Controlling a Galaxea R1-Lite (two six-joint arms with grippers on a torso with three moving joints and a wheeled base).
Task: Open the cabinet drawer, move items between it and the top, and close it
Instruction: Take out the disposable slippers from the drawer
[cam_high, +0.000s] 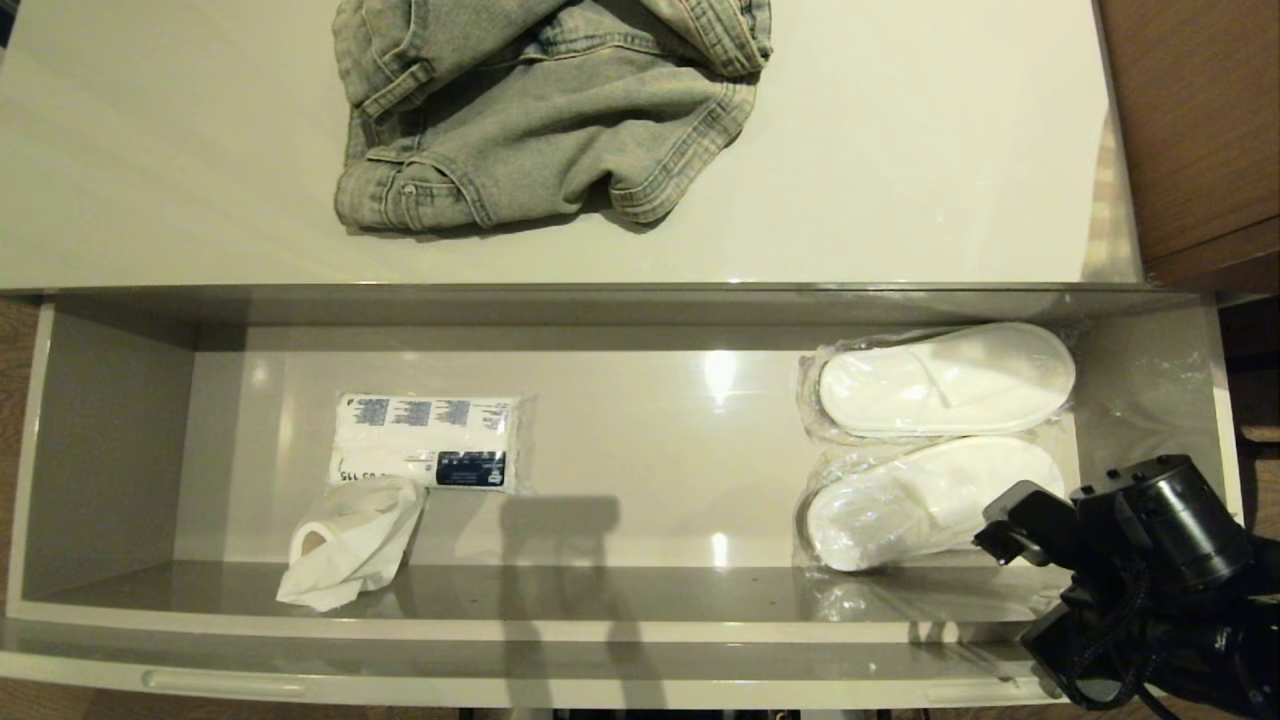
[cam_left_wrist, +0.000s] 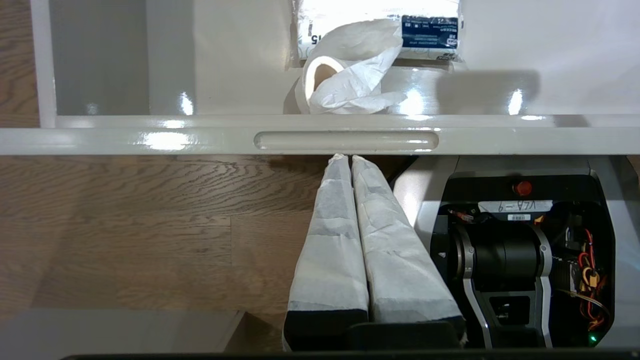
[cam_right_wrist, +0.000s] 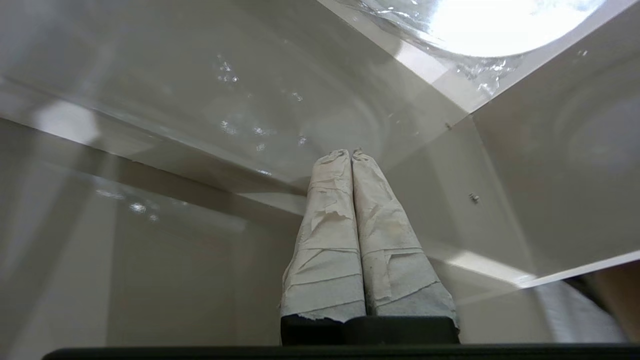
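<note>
White slippers (cam_high: 935, 440) beside right gripper (cam_right_wrist: 351, 152)

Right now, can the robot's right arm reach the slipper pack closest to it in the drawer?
Probably yes. The drawer is wide open, and the right gripper sits at its right end beside the near slipper pack, nothing between. Its fingers are shut, so they must open first.

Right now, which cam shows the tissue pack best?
Head view: the whole tissue pack lies flat in the open drawer. Left wrist view catches only its near edge behind crumpled paper. Right wrist view shows none.
</note>
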